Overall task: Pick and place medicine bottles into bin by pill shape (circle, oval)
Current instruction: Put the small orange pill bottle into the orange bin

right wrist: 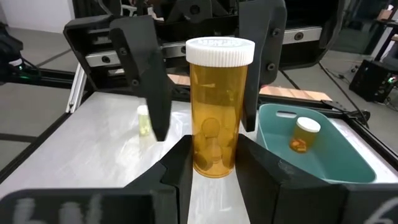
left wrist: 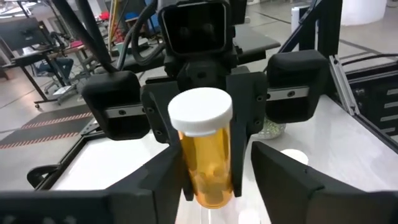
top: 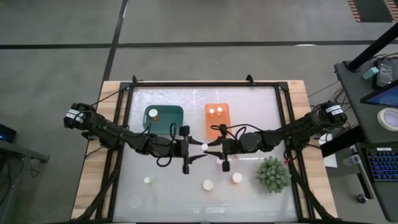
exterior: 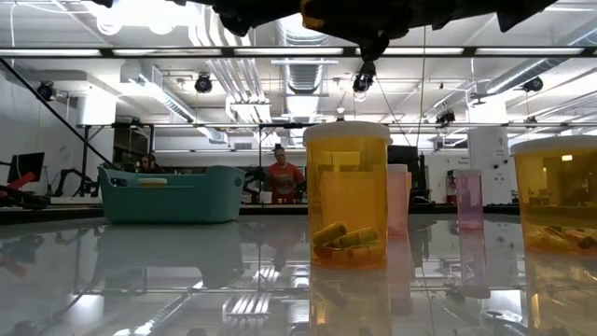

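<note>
Desk (top: 161, 193) is carrying a teal bin (top: 164, 118) with one bottle inside, an orange bin (top: 218, 118) with two, and three loose bottles near its front edge. At mid-desk I am bringing both arms together. My right end effector (right wrist: 214, 165) is pinching a medicine bottle (right wrist: 219, 106) upright by its base. My left end effector (left wrist: 214, 180) is spread around that bottle.

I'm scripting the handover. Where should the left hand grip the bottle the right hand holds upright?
Grip the amber body just below the white cap. The right hand clamps the bottle low down, leaving that band free. Come in level from opposite the right hand, with the open left hand straddling the upright cylinder.
</note>
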Robot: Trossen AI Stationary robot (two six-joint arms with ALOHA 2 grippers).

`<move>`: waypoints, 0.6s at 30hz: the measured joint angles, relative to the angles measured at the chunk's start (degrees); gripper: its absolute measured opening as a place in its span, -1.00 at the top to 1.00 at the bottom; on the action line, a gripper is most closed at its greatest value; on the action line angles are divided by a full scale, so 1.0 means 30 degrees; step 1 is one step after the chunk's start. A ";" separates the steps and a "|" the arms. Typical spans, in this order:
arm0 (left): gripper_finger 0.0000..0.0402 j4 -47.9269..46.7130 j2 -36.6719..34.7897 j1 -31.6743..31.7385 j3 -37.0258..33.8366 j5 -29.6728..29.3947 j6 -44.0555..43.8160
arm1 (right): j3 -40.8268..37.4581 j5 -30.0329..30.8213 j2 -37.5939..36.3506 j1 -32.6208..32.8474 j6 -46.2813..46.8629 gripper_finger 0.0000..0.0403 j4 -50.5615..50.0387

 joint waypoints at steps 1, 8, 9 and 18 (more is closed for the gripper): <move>0.21 0.0000 -0.0007 0.0029 0.0000 0.0000 0.0000 | 0.0003 -0.0007 0.0000 0.0007 0.0000 0.51 0.0007; 0.50 0.0007 -0.0007 0.0131 0.0000 0.0000 -0.0085 | 0.0003 -0.0015 0.0000 0.0007 -0.0036 0.51 -0.0021; 0.54 0.0007 -0.0007 0.0124 0.0000 0.0000 -0.0118 | -0.0004 -0.0015 0.0000 0.0007 -0.0090 0.51 -0.0022; 0.70 -0.0007 -0.0007 0.0138 0.0007 0.0007 -0.0021 | -0.0004 0.0014 0.0000 -0.0007 0.0320 0.40 -0.0021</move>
